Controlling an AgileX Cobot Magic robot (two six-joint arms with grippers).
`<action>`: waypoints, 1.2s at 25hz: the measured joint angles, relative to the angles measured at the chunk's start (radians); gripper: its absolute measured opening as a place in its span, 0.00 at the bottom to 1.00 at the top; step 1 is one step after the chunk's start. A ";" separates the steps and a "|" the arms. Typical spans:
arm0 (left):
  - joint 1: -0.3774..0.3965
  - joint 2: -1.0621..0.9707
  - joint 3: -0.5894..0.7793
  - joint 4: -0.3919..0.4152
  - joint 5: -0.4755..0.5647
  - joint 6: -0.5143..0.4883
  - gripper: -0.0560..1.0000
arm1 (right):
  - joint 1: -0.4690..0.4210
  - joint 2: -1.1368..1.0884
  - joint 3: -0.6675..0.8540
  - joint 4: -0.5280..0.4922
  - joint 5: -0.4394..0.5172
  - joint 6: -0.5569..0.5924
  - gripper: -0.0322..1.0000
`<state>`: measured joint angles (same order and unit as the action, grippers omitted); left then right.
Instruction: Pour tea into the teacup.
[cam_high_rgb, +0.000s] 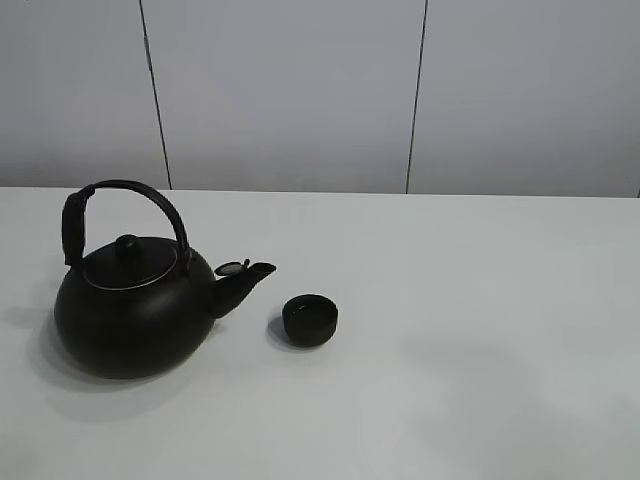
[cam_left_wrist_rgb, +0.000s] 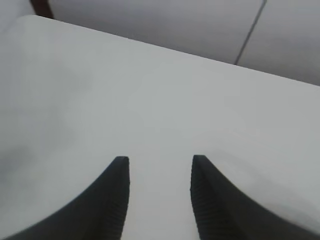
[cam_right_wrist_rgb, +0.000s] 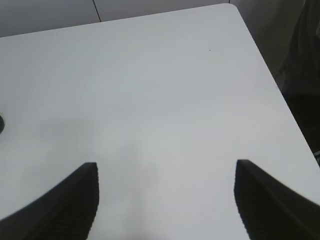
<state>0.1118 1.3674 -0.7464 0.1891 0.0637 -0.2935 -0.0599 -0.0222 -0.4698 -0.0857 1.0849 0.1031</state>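
A large black round kettle (cam_high_rgb: 130, 305) with an arched handle stands on the white table (cam_high_rgb: 480, 300) at the left, its spout pointing right. The teacup (cam_high_rgb: 310, 319), small, black and handleless, stands upright just right of the spout, a little apart from it. Neither gripper shows in the exterior high view. My left gripper (cam_left_wrist_rgb: 159, 165) is open and empty over bare table. My right gripper (cam_right_wrist_rgb: 166, 167) is open wide and empty over bare table; a dark sliver (cam_right_wrist_rgb: 1, 124) at that view's edge may be the teacup.
White wall panels (cam_high_rgb: 300, 90) stand behind the table's far edge. In the right wrist view a rounded table corner (cam_right_wrist_rgb: 235, 10) and edge show, with dark floor beyond. The left wrist view shows a table corner (cam_left_wrist_rgb: 30, 20).
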 joint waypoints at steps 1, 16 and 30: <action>0.027 -0.010 -0.015 0.000 0.030 0.001 0.33 | 0.000 0.000 0.000 0.000 0.000 0.000 0.53; 0.038 -0.585 -0.371 -0.292 0.791 0.456 0.33 | 0.000 0.000 0.000 0.000 0.000 0.000 0.53; 0.034 -1.325 -0.151 -0.446 1.171 0.524 0.33 | 0.000 0.000 0.000 0.000 0.000 0.000 0.53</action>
<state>0.1455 0.0425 -0.8971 -0.2571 1.2344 0.2302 -0.0599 -0.0222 -0.4698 -0.0857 1.0849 0.1031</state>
